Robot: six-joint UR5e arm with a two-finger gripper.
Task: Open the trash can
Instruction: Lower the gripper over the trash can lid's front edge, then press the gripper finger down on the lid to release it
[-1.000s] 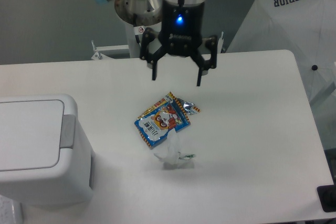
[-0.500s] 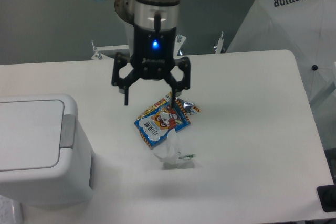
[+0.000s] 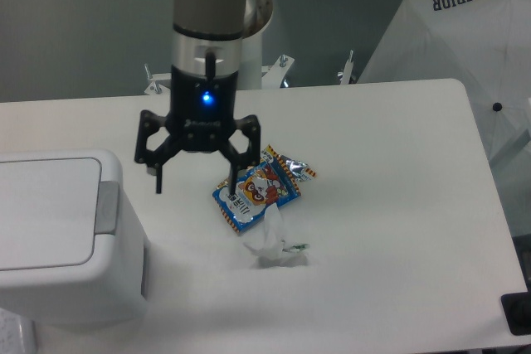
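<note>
The trash can (image 3: pixel 58 234) is a large white boxy bin at the table's left edge. Its flat light-grey lid is down and a grey push-bar strip (image 3: pixel 106 205) runs along its right edge. My gripper (image 3: pixel 195 186) hangs open and empty above the table, just right of the bin and a little above the push-bar's level. Its left fingertip is close to the bin's top right corner, not touching it.
A colourful snack packet (image 3: pixel 259 188) lies on the white table (image 3: pixel 390 163) just right of the gripper. A crumpled clear wrapper (image 3: pixel 272 242) lies in front of it. A white umbrella (image 3: pixel 465 47) stands past the table's right back corner.
My gripper has moved left and downward, from above the snack packet toward the trash can. It stayed open. The packet, wrapper and bin have not moved.
</note>
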